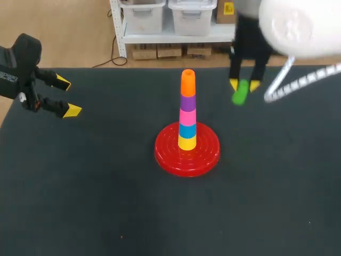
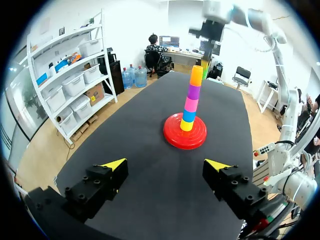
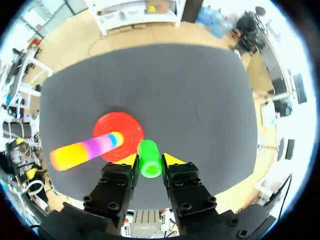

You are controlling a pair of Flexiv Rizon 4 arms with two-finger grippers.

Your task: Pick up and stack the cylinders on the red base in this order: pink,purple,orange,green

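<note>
Your right tool (image 1: 244, 84) clamps the green cylinder (image 3: 149, 160), clearest in its wrist view, near the orange-topped stack (image 1: 187, 114) on the red base (image 1: 208, 156); your left tool (image 1: 67, 96) gapes empty.

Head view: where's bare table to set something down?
Free: table between the red base and the near edge, and between the base and the left end effector. Tighter: between the stack and the right end effector holding the green cylinder.
</note>
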